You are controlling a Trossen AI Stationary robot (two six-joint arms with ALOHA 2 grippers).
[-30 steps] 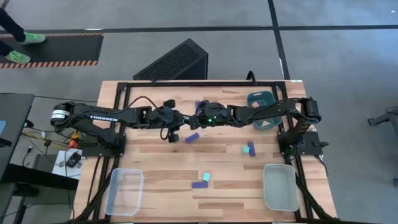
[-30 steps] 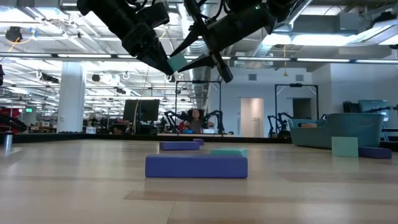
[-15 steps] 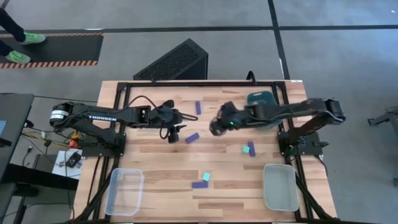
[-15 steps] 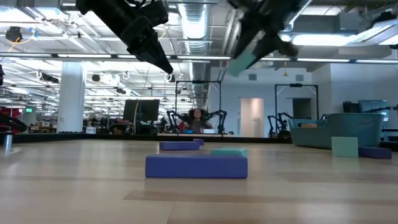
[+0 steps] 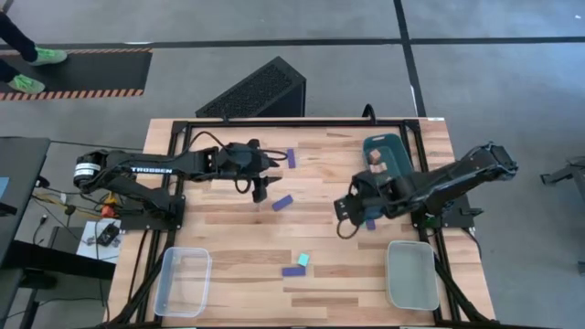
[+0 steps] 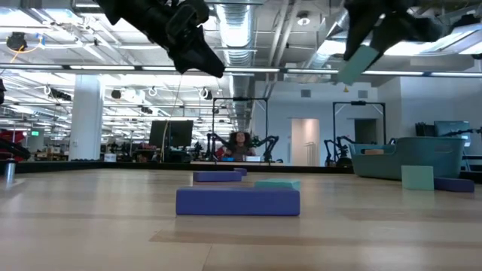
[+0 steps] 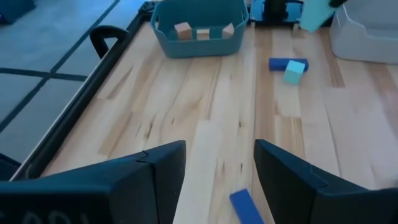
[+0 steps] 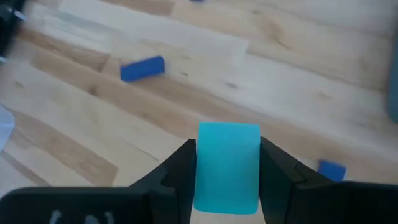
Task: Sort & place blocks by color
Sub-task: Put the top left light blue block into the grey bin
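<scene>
Clamped between the right gripper's [image 8: 227, 180] fingers, a teal block [image 8: 227, 167] is held above the table's [image 5: 228, 228] right half. Nothing is held by the left gripper [image 7: 219, 171], whose jaws are parted over the far-left area. Four dark blue bars are counted on the wood: one [image 5: 291, 158] near the far edge, one [image 5: 282, 202] at mid-table, two [image 5: 293, 270] beside teal cubes [image 5: 303, 260]. Wooden pieces [image 7: 183, 29] lie in the teal bin [image 7: 199, 42]. Two clear trays [image 5: 182, 281] sit at the near corners. A large hall is seen beyond.

Bright, even overhead light, soft shadows; the right wrist view is motion-blurred, the low view's foreground soft.
</scene>
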